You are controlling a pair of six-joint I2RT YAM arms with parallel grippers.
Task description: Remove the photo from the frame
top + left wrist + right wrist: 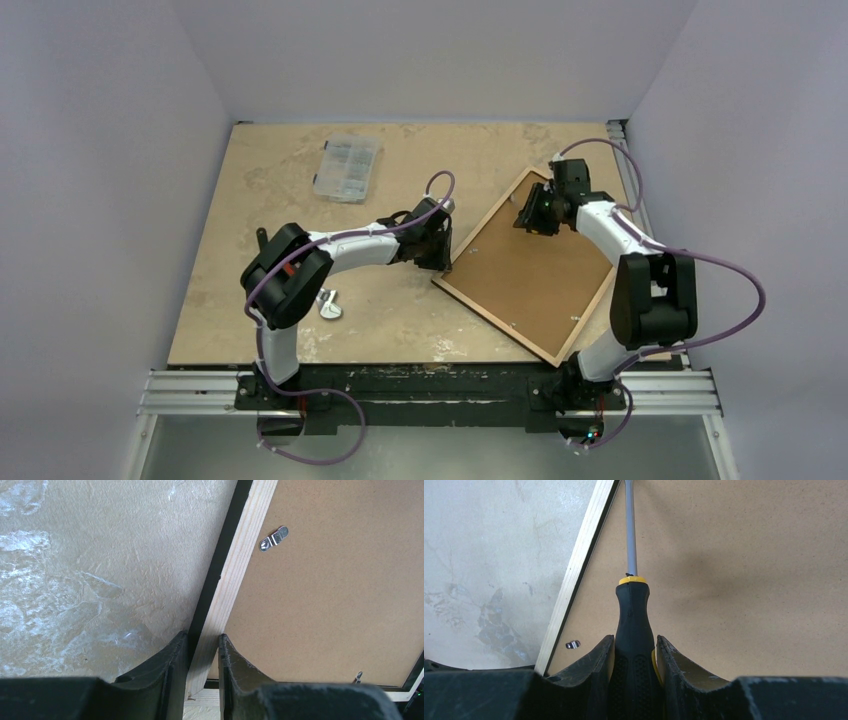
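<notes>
Firmly clamped in left gripper point(201, 638), edge of frame point(238, 565), right gripper point(635, 641) grasping screwdriver point(633, 615) over backing point(749, 580).

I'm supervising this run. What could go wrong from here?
1. The screwdriver in the right gripper points at the seam inside the frame rail; it may slip and gouge the backing panel.
2. The left gripper pinches only that thin rail in its jaws, so prying might twist the frame loose.
</notes>
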